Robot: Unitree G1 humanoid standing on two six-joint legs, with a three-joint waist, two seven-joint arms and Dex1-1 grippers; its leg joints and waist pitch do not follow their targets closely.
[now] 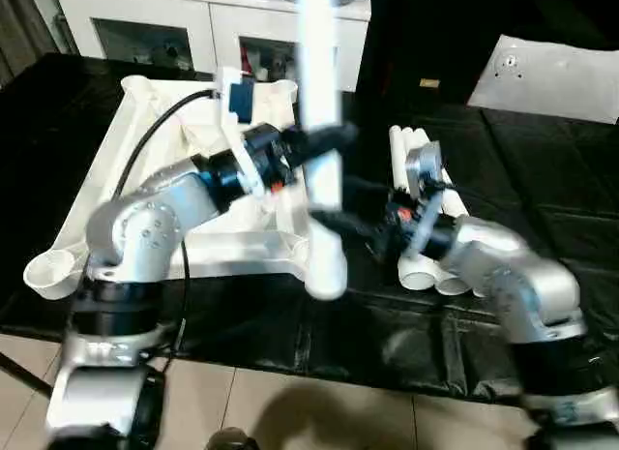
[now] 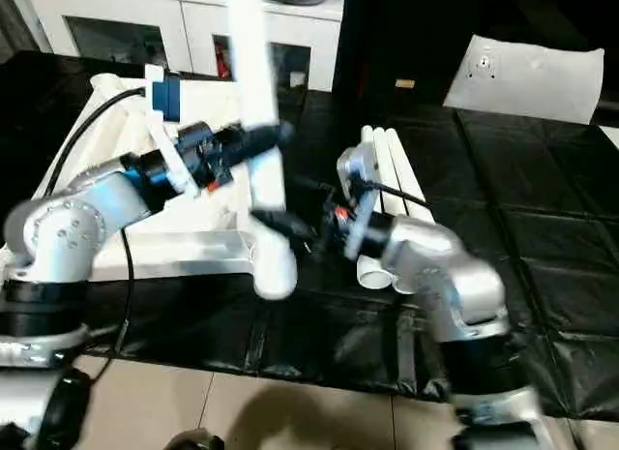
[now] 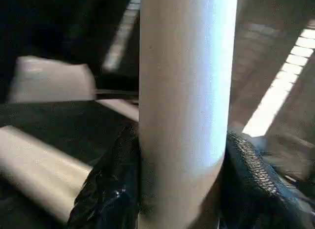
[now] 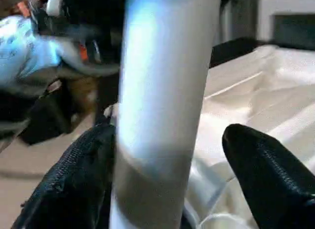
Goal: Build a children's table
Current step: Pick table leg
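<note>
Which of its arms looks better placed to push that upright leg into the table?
Probably the left. The left gripper is clamped on the leg; the right gripper has one finger off it.

A black-covered table (image 1: 542, 179) carries the upturned tabletop (image 1: 145, 169) and spare legs (image 1: 411, 145).

upright leg (image 1: 321, 131) blocking the middle, tabletop (image 1: 145, 179) filling the left, spare legs (image 1: 426, 208) right, bare black mat (image 1: 542, 179) beyond
</note>
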